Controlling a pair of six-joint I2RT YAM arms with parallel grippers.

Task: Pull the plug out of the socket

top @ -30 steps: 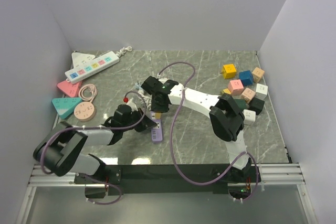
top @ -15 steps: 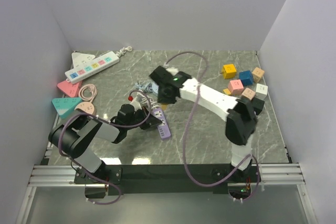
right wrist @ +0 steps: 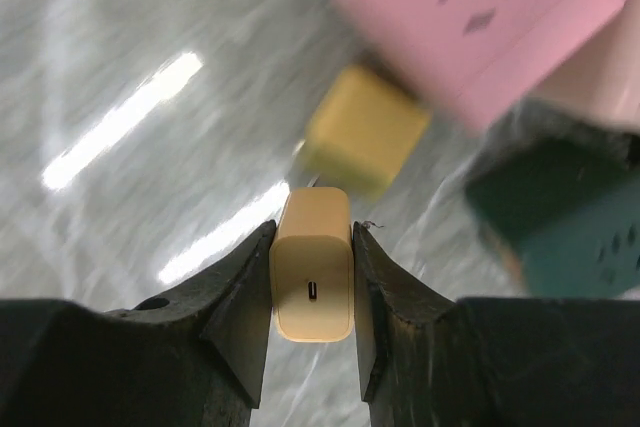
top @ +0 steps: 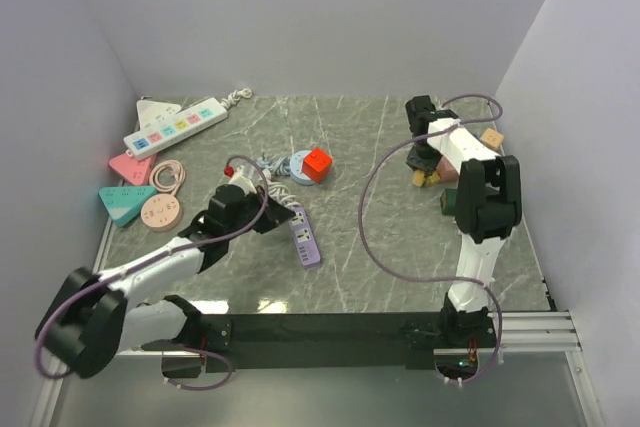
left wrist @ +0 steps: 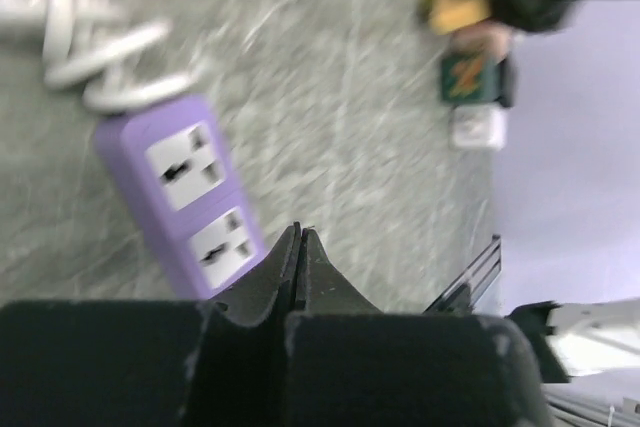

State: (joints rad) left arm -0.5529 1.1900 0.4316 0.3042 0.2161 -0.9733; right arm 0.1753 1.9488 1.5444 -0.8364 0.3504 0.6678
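The socket (top: 304, 239), a short lilac-purple power strip, lies flat at the table's centre-left, its white outlet faces bare (left wrist: 190, 197). Its grey-white cord (left wrist: 100, 67) is coiled behind it. My left gripper (top: 280, 219) hovers well above the strip's far end, shut with nothing between the fingers (left wrist: 298, 239). The plug (right wrist: 312, 262), a small cream-yellow charger block, is held away from the socket at the far right. My right gripper (right wrist: 312, 237) is shut on its two sides. In the top view that gripper (top: 425, 169) hangs beside the coloured cubes.
A pink cube (right wrist: 490, 7), a yellow cube (right wrist: 365, 132) and a dark green cube (right wrist: 560, 217) lie just under the plug. A red cube (top: 317, 162) sits by a blue disc (top: 298, 163). A long white strip (top: 175, 125) and other adapters (top: 125, 202) line the left wall.
My right arm has swung from over the purple strip to the far right, carrying the plug with it. The left arm has lifted its gripper up off the strip, which has stayed in place.
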